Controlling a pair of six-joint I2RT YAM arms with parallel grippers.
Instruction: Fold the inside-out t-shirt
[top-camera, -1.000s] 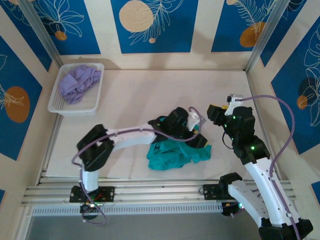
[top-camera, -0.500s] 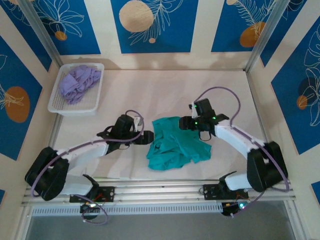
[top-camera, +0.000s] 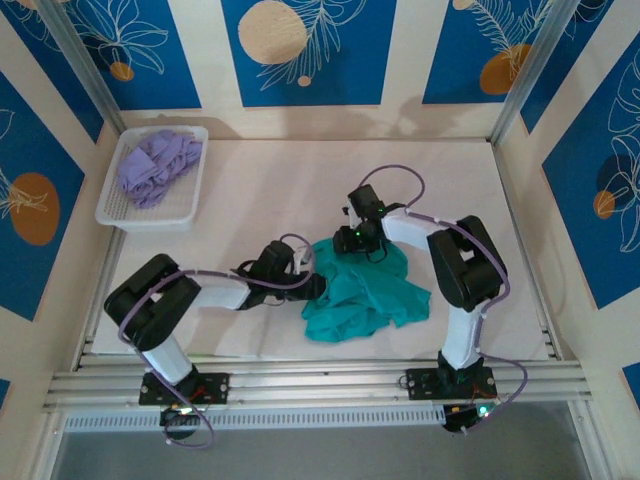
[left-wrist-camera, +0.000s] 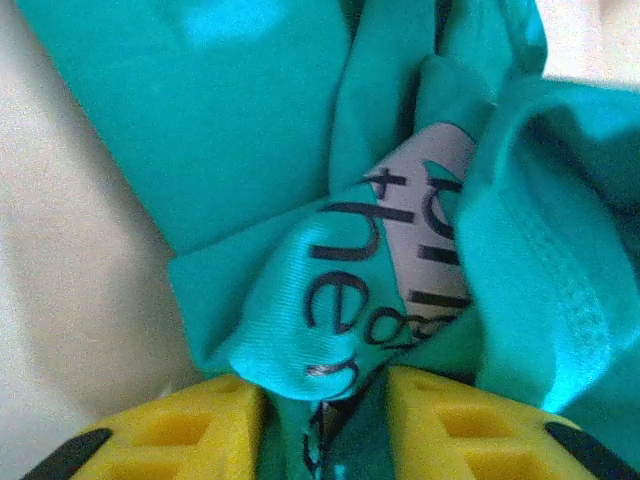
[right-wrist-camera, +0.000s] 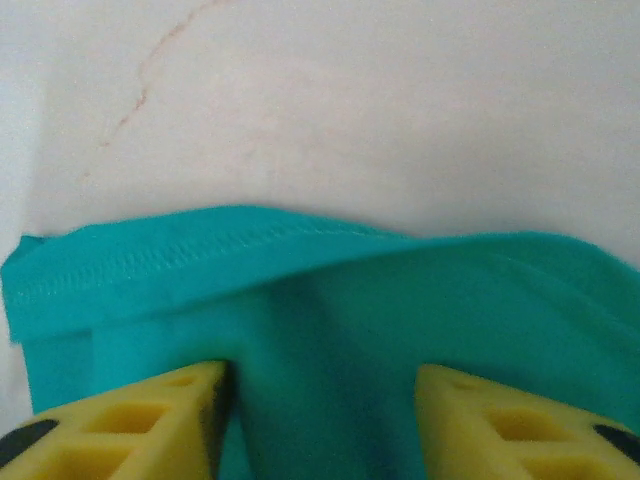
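Top external: basket (top-camera: 150, 222) apart from t-shirt (top-camera: 375, 290)

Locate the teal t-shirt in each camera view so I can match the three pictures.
Top external: t-shirt crumpled at centre, slightly right of middle.
Left wrist: top and right of frame; lettered fold bunched between the left gripper's fingers.
Right wrist: lower half, stitched hem running across, above the right gripper's fingers.
Shared landmark: the pale table bordering the cloth in all three.
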